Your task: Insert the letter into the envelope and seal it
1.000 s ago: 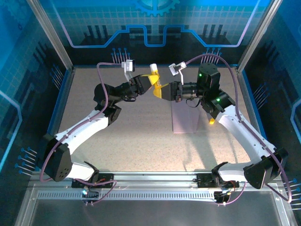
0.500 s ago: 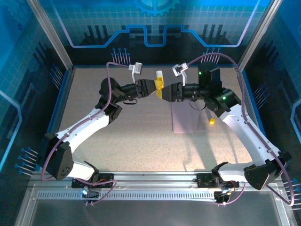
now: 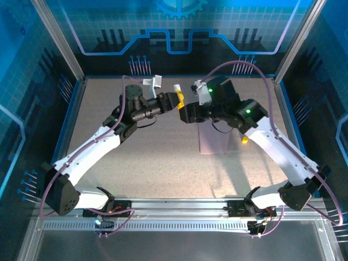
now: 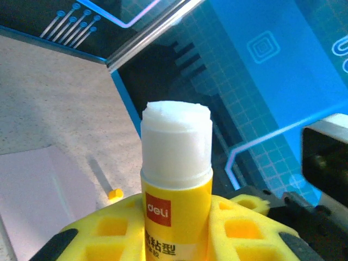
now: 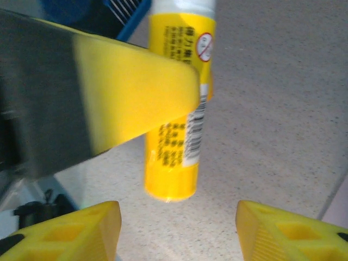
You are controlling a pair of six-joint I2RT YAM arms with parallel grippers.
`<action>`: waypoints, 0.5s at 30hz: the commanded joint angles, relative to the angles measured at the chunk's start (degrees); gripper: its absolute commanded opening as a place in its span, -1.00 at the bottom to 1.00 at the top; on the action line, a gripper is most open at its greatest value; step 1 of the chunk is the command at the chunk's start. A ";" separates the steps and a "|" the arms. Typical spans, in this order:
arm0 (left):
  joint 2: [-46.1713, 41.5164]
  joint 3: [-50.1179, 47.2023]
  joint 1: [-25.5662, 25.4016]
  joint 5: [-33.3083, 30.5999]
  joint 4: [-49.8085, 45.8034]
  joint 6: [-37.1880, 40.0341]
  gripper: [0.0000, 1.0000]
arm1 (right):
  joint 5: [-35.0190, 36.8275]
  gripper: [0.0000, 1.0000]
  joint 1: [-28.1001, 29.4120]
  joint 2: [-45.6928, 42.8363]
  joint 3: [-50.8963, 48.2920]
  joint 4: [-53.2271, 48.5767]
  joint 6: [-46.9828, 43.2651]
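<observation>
My left gripper [image 3: 175, 100] is shut on a yellow glue stick [image 3: 178, 89], held up over the back of the table. In the left wrist view the glue stick [image 4: 176, 163] stands between the foam pads [image 4: 109, 228], uncapped, its white glue end up. My right gripper [image 3: 185, 113] is open just right of it. In the right wrist view the stick's base [image 5: 174, 163] hangs free above the open fingertips [image 5: 81, 228]. The pale pink envelope [image 3: 215, 138] lies flat on the table under the right arm, and the envelope [image 4: 38, 185] appears again in the left wrist view. The letter is hidden.
A small yellow cap [image 3: 244, 140] lies on the table just right of the envelope; the cap [image 4: 115, 193] is also in the left wrist view. Blue enclosure walls [image 3: 70, 103] with metal posts ring the speckled tabletop [image 3: 163, 157].
My right gripper has opened, let go of the glue stick and swung down. The left gripper keeps the stick and has turned it.
</observation>
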 commanded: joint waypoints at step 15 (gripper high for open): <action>-4.28 0.08 -0.92 -6.52 -3.45 1.09 -1.00 | 8.78 -0.44 3.65 6.21 5.07 3.62 0.67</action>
